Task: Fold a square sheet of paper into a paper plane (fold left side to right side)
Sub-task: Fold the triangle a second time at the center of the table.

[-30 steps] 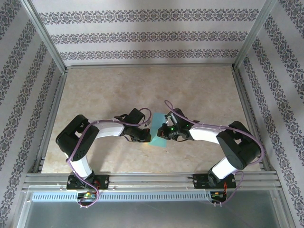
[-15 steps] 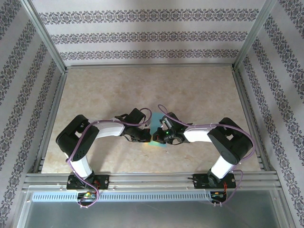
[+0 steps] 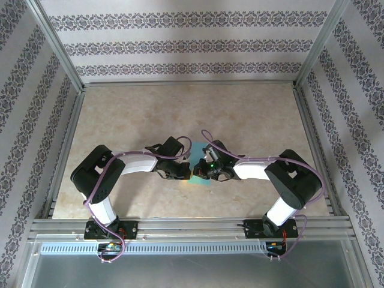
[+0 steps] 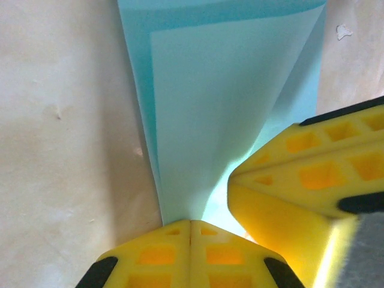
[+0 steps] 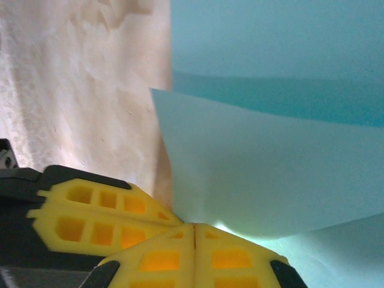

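- Grey-striped patterned wallpaper (image 3: pixel 180 45) is seen on three sides of a beige marbled tabletop (image 3: pixel 150 114), which is edged by a metal frame (image 3: pixel 66 138)
- At the middle of the tabletop the left hand (image 3: pixel 188 174) and the right hand (image 3: pixel 196 174) are set tip to tip, just beside each other
- The square sheet of paper (image 3: pixel 201 182) lies under and between them; from above it is mostly covered by the ends of the left arm (image 3: pixel 138 162) and the right arm (image 3: pixel 258 168), so only teal slivers are seen
- From the left wrist far more of the sheet (image 4: pixel 228 108) is shown: a raised part narrows down to the left hand (image 4: pixel 191 231), whose yellow tips are pressed together and pinch its corner, while the lower layer lies flat
- In that view the right hand (image 4: pixel 237 180) is seen over the sheet's right side, hiding part of it
- A small white fleck (image 4: pixel 343 30) is seen on the tabletop beside the sheet's far right corner
- From the right wrist the right hand (image 5: pixel 195 231) is shown pressed together, the curved edge of the raised paper (image 5: pixel 270 180) ending at its tips; whether paper is nipped there cannot be told
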